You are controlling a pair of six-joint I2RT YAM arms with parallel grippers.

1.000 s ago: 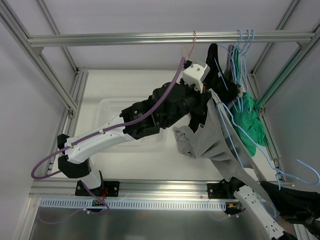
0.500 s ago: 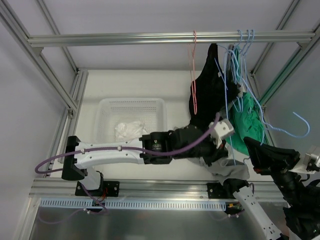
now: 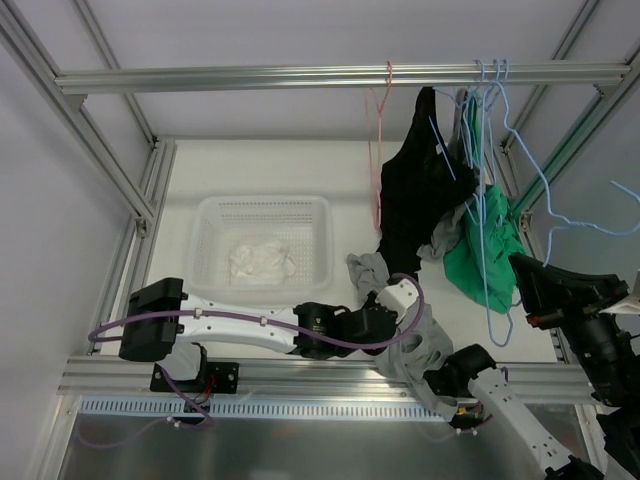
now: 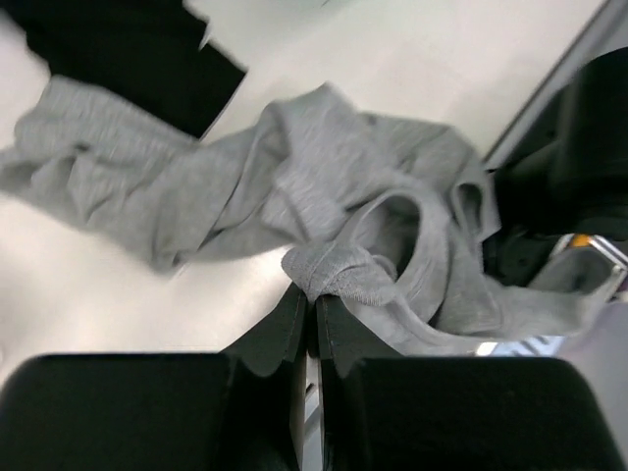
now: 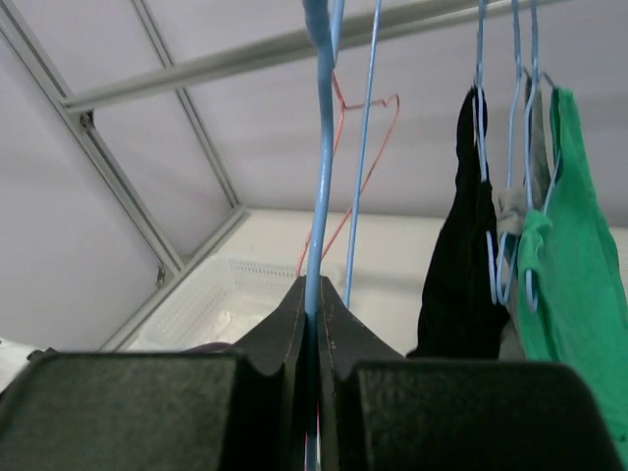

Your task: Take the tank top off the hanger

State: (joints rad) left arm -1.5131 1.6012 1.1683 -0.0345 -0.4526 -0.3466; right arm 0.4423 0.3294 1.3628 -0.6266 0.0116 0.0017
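My left fingers [image 4: 302,312] are closed on a rolled hem of the grey tank top [image 4: 294,186], pinching the fabric right at their tips. From the top camera, the tank top [image 3: 418,345] lies crumpled on the tabletop [image 3: 260,170] along the near edge, toward the right corner. One end trails inward toward the middle and another part drapes against the base of the right arm.

My right fingers [image 5: 302,319] are shut on the thin wire of a blue hanger [image 5: 319,177], which rises straight up from between them. That hanger is held in the air on the right side, well apart from the tank top.

Over the far right corner a black top [image 3: 415,190] and a green top [image 3: 480,250] hang from the rail [image 3: 300,78] on blue hangers, with a red hanger [image 3: 378,150] just left of them.

A white basket [image 3: 215,210] sits toward the left edge, with a pale cloth [image 3: 260,262] lying in it.
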